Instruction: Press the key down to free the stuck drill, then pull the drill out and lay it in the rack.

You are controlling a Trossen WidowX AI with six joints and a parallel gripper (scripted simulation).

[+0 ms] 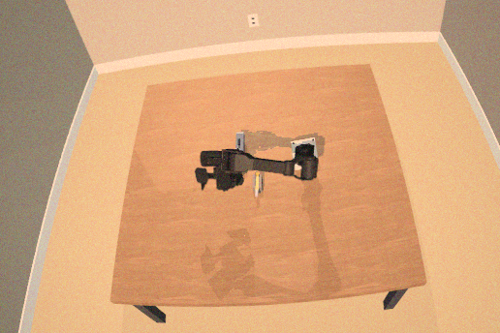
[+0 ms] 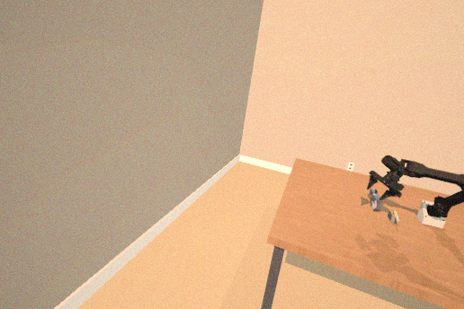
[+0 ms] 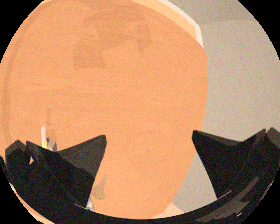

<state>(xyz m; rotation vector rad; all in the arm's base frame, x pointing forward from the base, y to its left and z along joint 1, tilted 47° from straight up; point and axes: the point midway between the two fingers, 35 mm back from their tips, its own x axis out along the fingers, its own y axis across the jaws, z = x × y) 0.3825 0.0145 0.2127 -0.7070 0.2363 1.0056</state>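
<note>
Claw: here it is, the gripper spread wide, with nothing caught between its fingers; in the wrist view one dark finger comes in from the lower left, the other from the lower right.
Arm: the black arm reaches leftward from its white base, held above the table.
Yellow-striped piece: this looks like the drill in its holder, and it's out of the grip! The yellow-striped piece sits just below the arm at mid-frame in the top view, pale end pointing down the frame; in the wrist view it peeks out at the left, beside the finger.
Blue-grey block: over the arm's upper edge in the top view stands the blue-grey block, a dark mark on it; whether it's the rack, I cannot tell.
Key: too small to pick out.
Shadows: the arm's shadow falls across the lower middle of the top view.
Outlet: and up on the wall, a white outlet.
</note>
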